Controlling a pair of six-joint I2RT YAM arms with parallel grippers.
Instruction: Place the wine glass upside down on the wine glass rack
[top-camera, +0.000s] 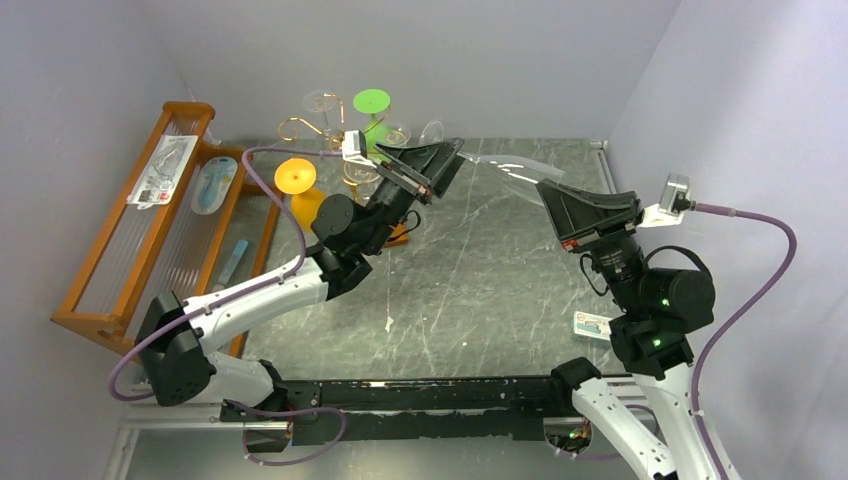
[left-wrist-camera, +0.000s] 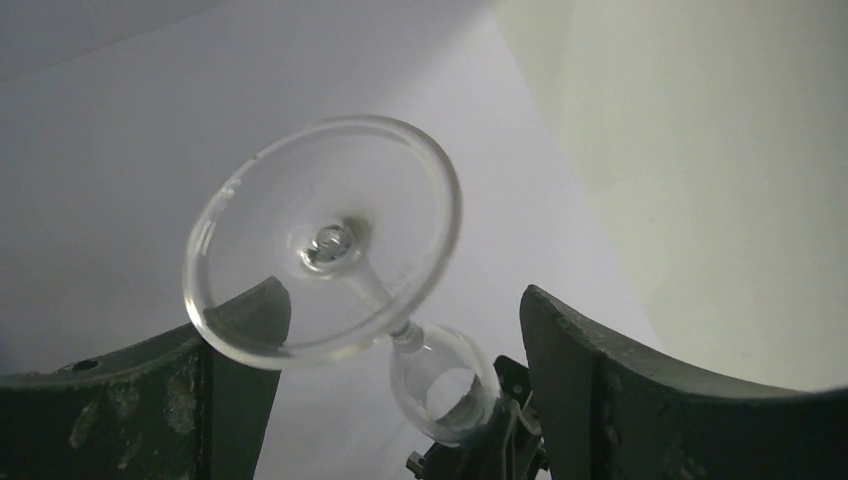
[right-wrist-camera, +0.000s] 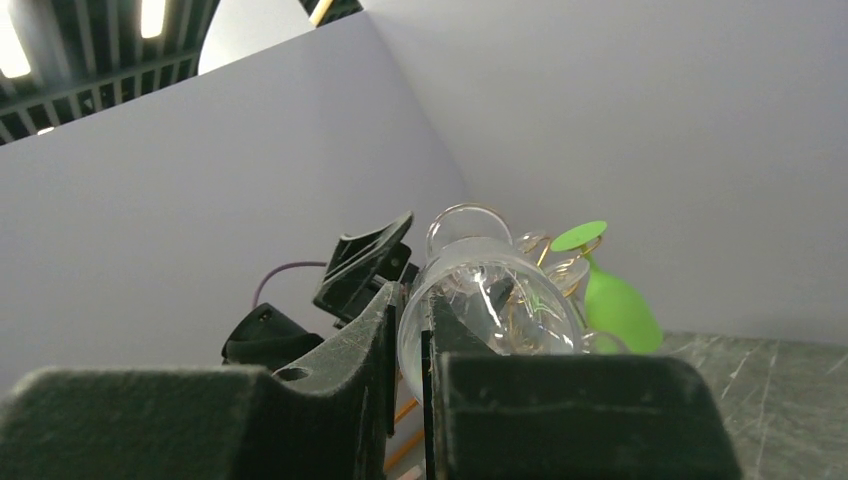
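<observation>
Pale lilac walls (top-camera: 450, 60) close in a grey marbled surface (top-camera: 480, 290). Above it the wine glass (top-camera: 508, 172) lies sideways, bowl pinched by the right jaws, foot between the wide-open left jaws. The wine glass rack (top-camera: 300, 125) stands at the back, left of centre.

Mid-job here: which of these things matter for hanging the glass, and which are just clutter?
Job: wine glass, pinched by the right gripper; open left gripper at its foot; gold wine glass rack.
Lying about: wooden shelf; small box by the right arm; green glass, orange glass at the rack.
</observation>
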